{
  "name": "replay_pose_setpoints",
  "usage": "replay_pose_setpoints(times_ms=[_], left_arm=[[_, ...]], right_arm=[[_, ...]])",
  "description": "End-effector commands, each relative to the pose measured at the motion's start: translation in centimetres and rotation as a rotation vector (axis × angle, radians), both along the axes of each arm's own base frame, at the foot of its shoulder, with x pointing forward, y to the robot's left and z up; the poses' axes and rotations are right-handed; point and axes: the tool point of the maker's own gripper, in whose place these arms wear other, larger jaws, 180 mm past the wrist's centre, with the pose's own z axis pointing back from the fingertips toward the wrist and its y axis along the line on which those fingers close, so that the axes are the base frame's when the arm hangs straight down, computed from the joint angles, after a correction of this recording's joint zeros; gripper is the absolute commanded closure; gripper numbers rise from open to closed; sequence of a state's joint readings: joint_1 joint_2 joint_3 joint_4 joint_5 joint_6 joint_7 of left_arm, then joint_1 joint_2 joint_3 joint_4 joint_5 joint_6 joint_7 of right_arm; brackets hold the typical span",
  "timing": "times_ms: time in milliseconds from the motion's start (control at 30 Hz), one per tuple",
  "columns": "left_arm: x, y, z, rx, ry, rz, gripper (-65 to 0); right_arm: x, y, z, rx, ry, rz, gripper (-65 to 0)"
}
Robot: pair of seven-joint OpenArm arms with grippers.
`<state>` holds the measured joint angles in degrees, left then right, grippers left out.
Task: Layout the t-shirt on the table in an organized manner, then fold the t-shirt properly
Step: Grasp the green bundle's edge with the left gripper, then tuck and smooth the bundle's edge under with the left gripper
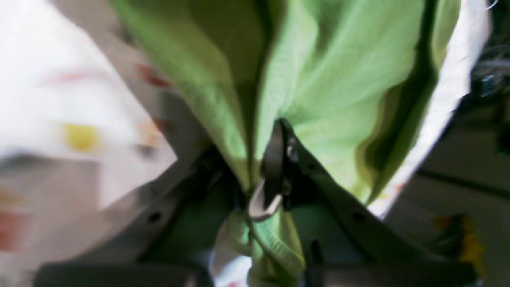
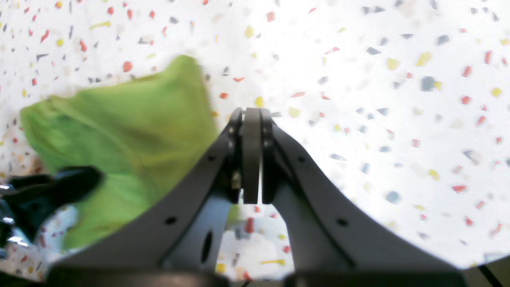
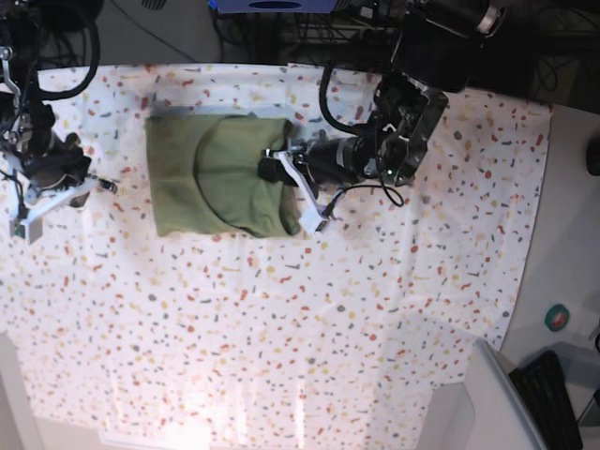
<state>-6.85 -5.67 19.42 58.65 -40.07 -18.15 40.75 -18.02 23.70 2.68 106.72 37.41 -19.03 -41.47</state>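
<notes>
The olive-green t-shirt [image 3: 216,173] lies folded into a rough rectangle on the speckled table [image 3: 281,328], at the back left of the base view. My left gripper [image 3: 291,187] is at the shirt's right edge. In the left wrist view this gripper [image 1: 266,187] is shut on a bunched fold of the shirt [image 1: 326,79]. My right gripper [image 3: 56,192] hovers over bare cloth to the left of the shirt, apart from it. In the right wrist view it [image 2: 252,115] is shut and empty, with the shirt [image 2: 119,127] to its left. The collar tag is hidden.
The table cloth ends at the right edge [image 3: 534,206]. A plain grey surface [image 3: 487,394], a black keyboard [image 3: 553,394] and a small teal disc [image 3: 558,317] lie beyond it. Dark cables and equipment [image 3: 281,19] line the far side.
</notes>
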Motion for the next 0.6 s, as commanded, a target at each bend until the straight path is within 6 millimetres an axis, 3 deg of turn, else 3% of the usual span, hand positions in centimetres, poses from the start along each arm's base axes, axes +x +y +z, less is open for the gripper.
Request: replay_pose_setpoints(times_ms=[0, 433, 567], left_arm=[[0.9, 1.5, 0.0, 0.086, -0.022, -0.053, 0.0], [0.9, 5.5, -1.0, 0.676, -0.276, -0.979, 0.0], [2.4, 5.8, -0.5, 0.812, -0.414, -1.108, 0.0]], right_arm=[[0.7, -0.5, 1.0, -0.017, -0.040, 0.002, 0.0], [0.2, -0.9, 0.6, -0.022, -0.025, -0.003, 0.0], [0.0, -0.9, 0.5, -0.022, -0.019, -0.003, 0.0]])
